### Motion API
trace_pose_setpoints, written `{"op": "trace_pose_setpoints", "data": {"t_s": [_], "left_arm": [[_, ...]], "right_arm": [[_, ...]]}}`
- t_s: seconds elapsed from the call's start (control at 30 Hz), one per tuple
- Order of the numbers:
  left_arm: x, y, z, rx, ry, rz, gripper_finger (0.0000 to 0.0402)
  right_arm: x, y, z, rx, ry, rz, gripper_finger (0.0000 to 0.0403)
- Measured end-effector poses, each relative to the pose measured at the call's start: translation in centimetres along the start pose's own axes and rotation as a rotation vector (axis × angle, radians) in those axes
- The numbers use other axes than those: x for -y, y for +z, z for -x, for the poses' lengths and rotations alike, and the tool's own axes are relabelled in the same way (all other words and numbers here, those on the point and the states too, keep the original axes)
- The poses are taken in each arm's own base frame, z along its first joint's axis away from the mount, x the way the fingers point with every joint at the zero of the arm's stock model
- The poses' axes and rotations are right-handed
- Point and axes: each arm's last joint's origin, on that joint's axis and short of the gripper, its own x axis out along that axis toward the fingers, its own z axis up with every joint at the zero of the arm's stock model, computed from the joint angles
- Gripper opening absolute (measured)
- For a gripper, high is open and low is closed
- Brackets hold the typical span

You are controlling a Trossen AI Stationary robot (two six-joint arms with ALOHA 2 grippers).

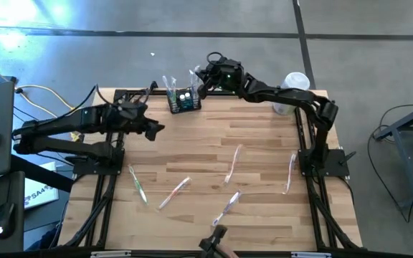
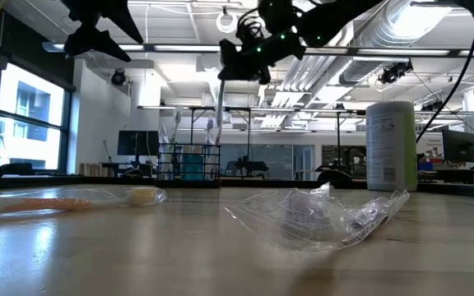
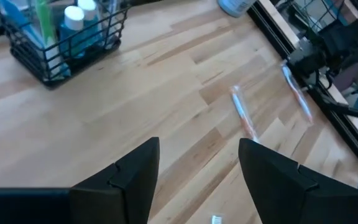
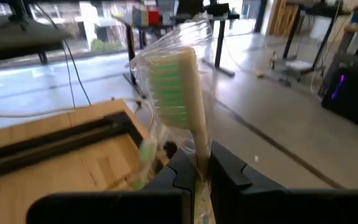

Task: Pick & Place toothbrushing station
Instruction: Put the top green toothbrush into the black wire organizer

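Note:
The toothbrushing station is a small black wire rack at the table's back edge, with a few items standing in it; it also shows in the low view and the left wrist view. My right gripper hangs just right of and above the rack, shut on a plastic-wrapped toothbrush with green bristles. In the low view that toothbrush dangles over the rack. My left gripper hovers open and empty to the rack's front left, its fingers apart above bare wood.
A tall white cylindrical container stands at the back right corner. Several wrapped toothbrushes lie on the wood, among them one at the front left, one in the middle and one at the right. Crumpled clear wrap lies near the front.

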Motion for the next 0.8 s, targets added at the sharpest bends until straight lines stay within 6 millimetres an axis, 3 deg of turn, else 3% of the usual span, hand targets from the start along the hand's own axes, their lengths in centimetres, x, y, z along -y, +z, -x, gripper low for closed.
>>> {"op": "trace_pose_setpoints", "data": {"t_s": [0.17,0.53,0.8], "left_arm": [[-0.7,0.6,-0.2,-0.017,0.0,0.015,0.0216],[-0.7,0.5,-1.7,-0.099,0.014,-0.002,0.0216],[-0.3,0.4,-3.0,-0.163,-0.002,-0.002,0.0216]], "right_arm": [[-0.1,-2.0,-1.3,-0.05,0.046,-0.003,0.0013],[-0.3,-2.2,-1.6,-0.037,0.052,0.029,0.0013],[-0.8,-4.2,-2.9,-0.071,0.06,0.031,0.0013]]}}
